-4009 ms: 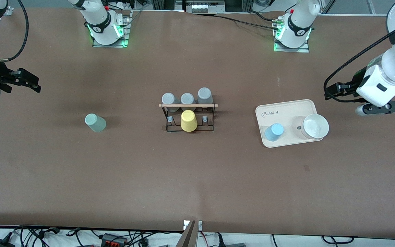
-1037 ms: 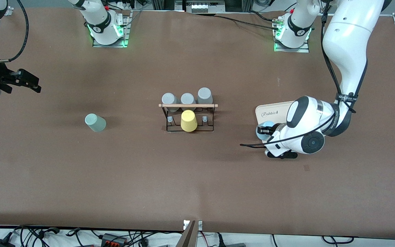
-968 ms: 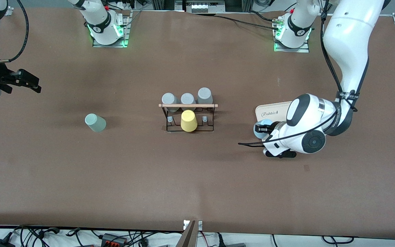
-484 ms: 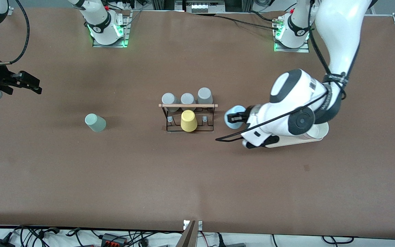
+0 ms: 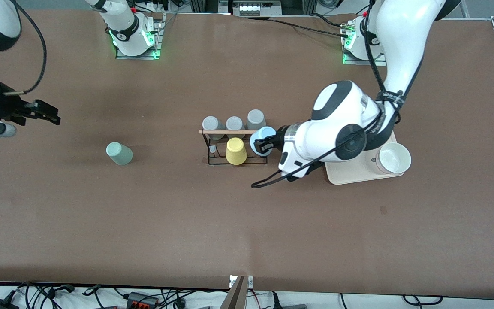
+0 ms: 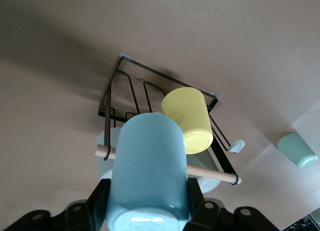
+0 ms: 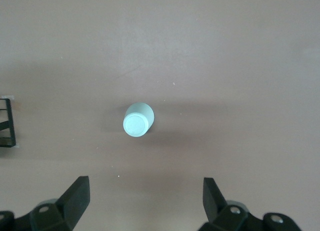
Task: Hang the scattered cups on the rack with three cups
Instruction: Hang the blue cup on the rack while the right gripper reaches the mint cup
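Note:
My left gripper [image 5: 265, 143] is shut on the light blue cup [image 5: 261, 138], holding it upside down at a tilt over the end of the rack [image 5: 212, 161] that faces the left arm's end of the table. In the left wrist view the blue cup [image 6: 147, 166] fills the space between the fingers [image 6: 98, 203], just above the wooden rod [image 6: 215, 175]. The mint green cup [image 5: 119, 153] stands upside down on the table toward the right arm's end. My right gripper [image 5: 45, 112] hangs open over the bare table there, and its wrist view shows the mint cup [image 7: 138, 120] ahead of it.
A yellow cup [image 5: 235, 151] hangs on the rack's nearer row, and three grey cups [image 5: 234, 123] sit on its farther row. A cream tray [image 5: 350, 174] with a white bowl [image 5: 394, 157] lies under the left arm.
The left arm lifted the blue cup off the tray and carried it to the rack's end. The right gripper drifted a little toward the table's middle.

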